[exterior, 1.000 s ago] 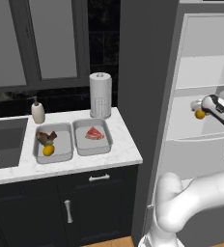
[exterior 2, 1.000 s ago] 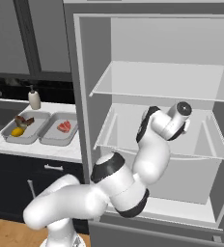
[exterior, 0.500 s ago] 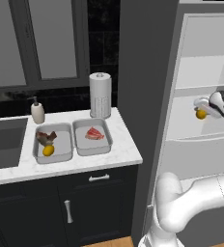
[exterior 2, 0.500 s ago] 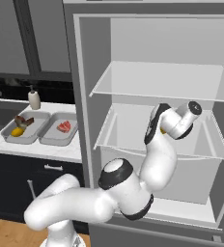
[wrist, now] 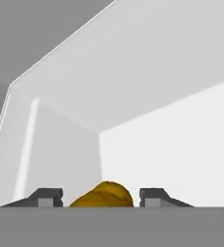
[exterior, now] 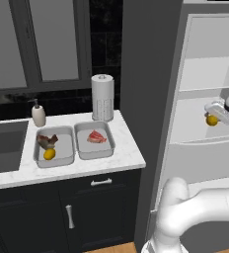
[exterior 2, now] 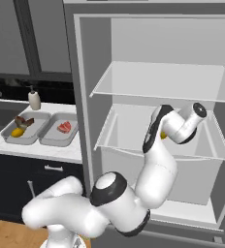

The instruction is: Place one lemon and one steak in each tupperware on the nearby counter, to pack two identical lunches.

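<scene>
Hand view: my tool (wrist: 102, 198) has its tips spread either side of a lemon (wrist: 103, 195); I read it as closed on the fruit, holding it. To finish this pick well I'd keep hold of the lemon since it's round and can roll on the fridge shelf (exterior 2: 134, 127), then lift straight out before swinging toward the desk. Left base view gives what the hand view lacks: the tool (exterior: 219, 114) holding the lemon (exterior: 212, 120) inside the fridge, well apart from the desk (exterior: 121, 150). On the desk, the left tupperware (exterior: 54, 146) holds a steak and a lemon, the right tupperware (exterior: 94, 141) a steak (exterior: 96, 137) only, so this lemon likely goes there. Right base view adds the arm's bend into the fridge, with the lemon (exterior 2: 163, 135) mostly hidden behind the wrist.
</scene>
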Tool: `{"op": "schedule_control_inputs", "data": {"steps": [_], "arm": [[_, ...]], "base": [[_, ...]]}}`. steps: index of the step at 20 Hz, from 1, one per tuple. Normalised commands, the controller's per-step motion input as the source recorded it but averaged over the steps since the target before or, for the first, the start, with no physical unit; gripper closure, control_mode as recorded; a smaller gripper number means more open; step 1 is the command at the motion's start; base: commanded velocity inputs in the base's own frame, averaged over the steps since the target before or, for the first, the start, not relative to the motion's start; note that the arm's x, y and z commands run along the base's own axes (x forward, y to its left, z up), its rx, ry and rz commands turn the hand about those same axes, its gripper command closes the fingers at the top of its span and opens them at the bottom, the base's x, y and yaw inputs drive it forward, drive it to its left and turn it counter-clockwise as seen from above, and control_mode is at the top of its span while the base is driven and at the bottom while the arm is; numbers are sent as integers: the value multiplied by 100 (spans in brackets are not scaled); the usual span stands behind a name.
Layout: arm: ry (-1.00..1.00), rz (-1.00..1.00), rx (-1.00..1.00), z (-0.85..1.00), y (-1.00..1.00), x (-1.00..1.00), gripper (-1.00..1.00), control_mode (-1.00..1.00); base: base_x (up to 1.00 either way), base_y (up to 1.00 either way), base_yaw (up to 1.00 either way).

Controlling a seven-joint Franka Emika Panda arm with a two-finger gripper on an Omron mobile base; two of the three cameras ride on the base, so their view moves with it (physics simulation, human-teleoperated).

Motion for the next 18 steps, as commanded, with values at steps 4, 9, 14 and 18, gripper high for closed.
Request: {"op": "schedule_control_inputs", "data": {"steps": [4,9,14,18], "arm": [[-8,-20,-40,80,48,-90,100,-100],[-14,-12,-27,61,63,-99,100,-100],[-19,0,-3,25,35,-100,100,-100],[-19,0,0,30,35,-100,100,-100]], "base": [[0,0,0],[0,0,0],[0,0,0],[0,0,0]]}}
